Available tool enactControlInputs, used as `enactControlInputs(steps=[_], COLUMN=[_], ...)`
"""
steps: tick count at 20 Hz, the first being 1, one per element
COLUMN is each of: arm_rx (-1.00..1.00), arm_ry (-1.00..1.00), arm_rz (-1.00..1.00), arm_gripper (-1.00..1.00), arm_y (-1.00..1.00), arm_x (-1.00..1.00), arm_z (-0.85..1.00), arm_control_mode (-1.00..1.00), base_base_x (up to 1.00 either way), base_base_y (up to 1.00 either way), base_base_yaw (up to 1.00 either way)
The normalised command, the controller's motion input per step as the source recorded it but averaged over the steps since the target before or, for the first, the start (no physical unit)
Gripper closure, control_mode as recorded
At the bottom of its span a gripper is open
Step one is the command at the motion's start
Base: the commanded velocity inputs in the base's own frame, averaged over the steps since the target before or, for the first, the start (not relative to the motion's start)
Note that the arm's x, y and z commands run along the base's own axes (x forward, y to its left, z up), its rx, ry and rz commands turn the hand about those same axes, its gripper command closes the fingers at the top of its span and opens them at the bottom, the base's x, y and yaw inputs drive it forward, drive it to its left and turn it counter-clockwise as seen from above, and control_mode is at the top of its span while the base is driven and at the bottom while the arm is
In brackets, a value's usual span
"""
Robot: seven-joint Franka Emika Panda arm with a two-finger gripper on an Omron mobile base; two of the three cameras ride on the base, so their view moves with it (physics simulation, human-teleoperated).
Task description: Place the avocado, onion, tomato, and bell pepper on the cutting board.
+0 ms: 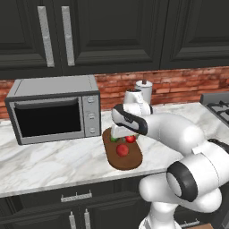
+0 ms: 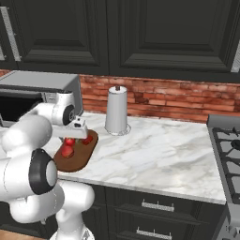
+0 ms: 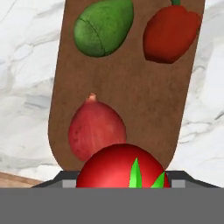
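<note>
**Ana:** Marble counter (image 1: 53, 156) under dark cabinets, brick behind it. What is the gripper (image 3: 124, 186) doing?

**Ben:** Its jaws are closing tight around the tomato (image 3: 124, 168), a red ball with green leaves sitting at 6 o'clock in the hand view, right up against the camera. So the hand is carrying it, hanging over the near end of the cutting board (image 3: 131, 96).

**Ana:** And moving outward from the hand?

**Ben:** The onion (image 3: 96, 129) is lying on the board just beyond the tomato, toward 11 o'clock, its pointed tip facing 12. Further up, the avocado (image 3: 103, 28) is resting at 11 o'clock and the bell pepper (image 3: 170, 33) at 1 o'clock, side by side, apart from each other.

**Ana:** Which relation is deciding the coming move?

**Ben:** The board's long axis is running from 6 to 12 in the hand view, straight away from the gripper. Bare wood is lying at about 1 o'clock from the tomato, beside the onion. Lowering there looks like the way to avoid landing on the onion.
</note>
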Motion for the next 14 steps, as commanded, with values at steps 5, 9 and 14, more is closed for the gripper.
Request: enactControlInputs(steps=[5, 9, 14], arm_rx=[0.15, 0.08, 0.02], arm_ry=[0.02, 0.08, 0.08], arm_rz=[-0.04, -0.01, 0.0], arm_gripper=[1.0, 1.0, 1.0], arm_y=[-0.4, -0.23, -0.05], arm_x=[0.01, 0.04, 0.12], arm_z=[-0.21, -0.26, -0.24], arm_control_mode=[-1.0, -1.0, -1.0], base_base_x=[0.0, 0.0, 0.0], base_base_y=[0.0, 0.0, 0.0], base_base_yaw=[0.0, 0.0, 0.0])
